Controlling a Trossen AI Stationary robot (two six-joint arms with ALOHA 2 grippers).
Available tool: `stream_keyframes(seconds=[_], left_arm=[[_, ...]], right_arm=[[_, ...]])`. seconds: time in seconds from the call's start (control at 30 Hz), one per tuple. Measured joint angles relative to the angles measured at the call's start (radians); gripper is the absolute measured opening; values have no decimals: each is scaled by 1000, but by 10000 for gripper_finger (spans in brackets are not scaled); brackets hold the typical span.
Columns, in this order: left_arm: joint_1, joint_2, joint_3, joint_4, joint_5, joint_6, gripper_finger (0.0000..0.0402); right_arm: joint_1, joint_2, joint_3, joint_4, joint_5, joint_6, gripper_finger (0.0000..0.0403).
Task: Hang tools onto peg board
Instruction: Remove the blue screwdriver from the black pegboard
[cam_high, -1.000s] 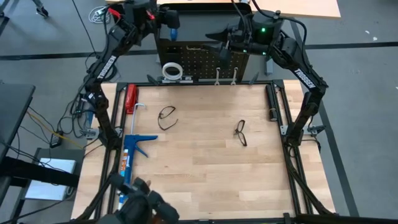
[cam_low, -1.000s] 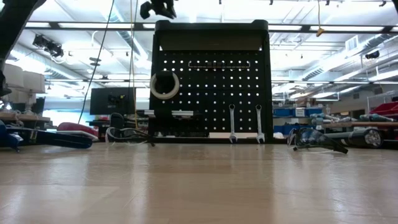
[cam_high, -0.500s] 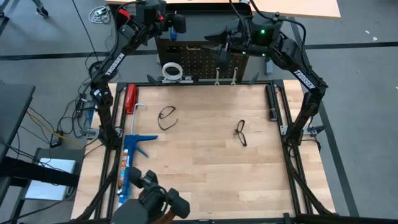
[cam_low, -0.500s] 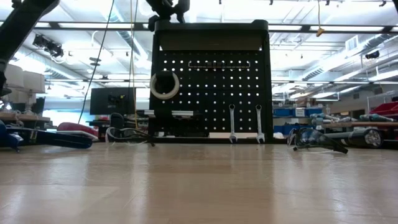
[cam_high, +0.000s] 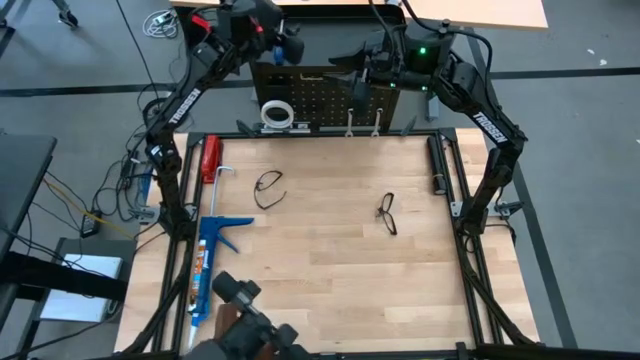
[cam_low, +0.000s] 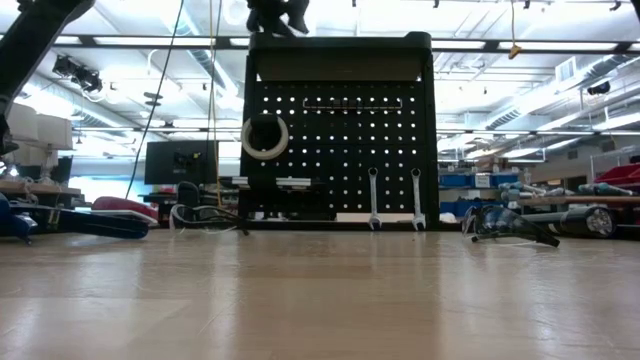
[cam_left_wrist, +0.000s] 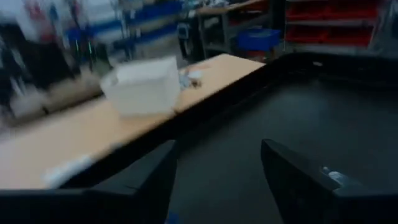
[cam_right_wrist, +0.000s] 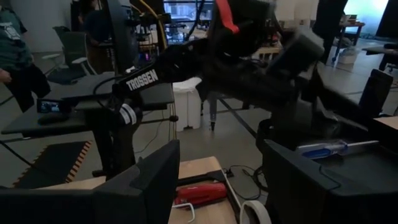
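Atop peg board (cam_right_wrist: 367, 163), blue-handled screwdriver (cam_right_wrist: 328, 148).

Even overhead light; soft shadows on the tabletop (cam_high: 330, 260). Low view: bright ceiling strips glare behind the silhouetted peg board (cam_low: 340, 130). Left wrist view motion-smeared; near tabletop out of focus.

The table (cam_high: 330, 270) was pale wood planking with a soft sheen, the peg board (cam_low: 340, 150) at its far edge was matt black perforated metal, and the 2 wrenches (cam_low: 373, 200) hanging there looked like bright, smooth silver metal.
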Motion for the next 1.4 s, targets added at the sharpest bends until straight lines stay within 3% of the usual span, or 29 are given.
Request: stream_keyframes(seconds=[0.1,0.2,0.5,0.63,0.97,1.4], left_arm=[[-18,-2,0,39,-80,152,241],[-34,0,-3,33,-154,161,241],[-43,0,-2,-32,-251,-254,237],[-43,0,-2,-78,-287,-303,234],[-41,1,-2,-192,-275,-399,231],[-38,2,4,-269,-182,-433,194]], right_arm=[[0,0,0,-6,0,0,230],[0,0,0,-8,0,0,230],[-1,0,0,-9,0,-2,230],[-4,0,0,-6,0,-4,230],[-4,0,0,28,0,-4,230],[7,0,0,29,-1,5,231]])
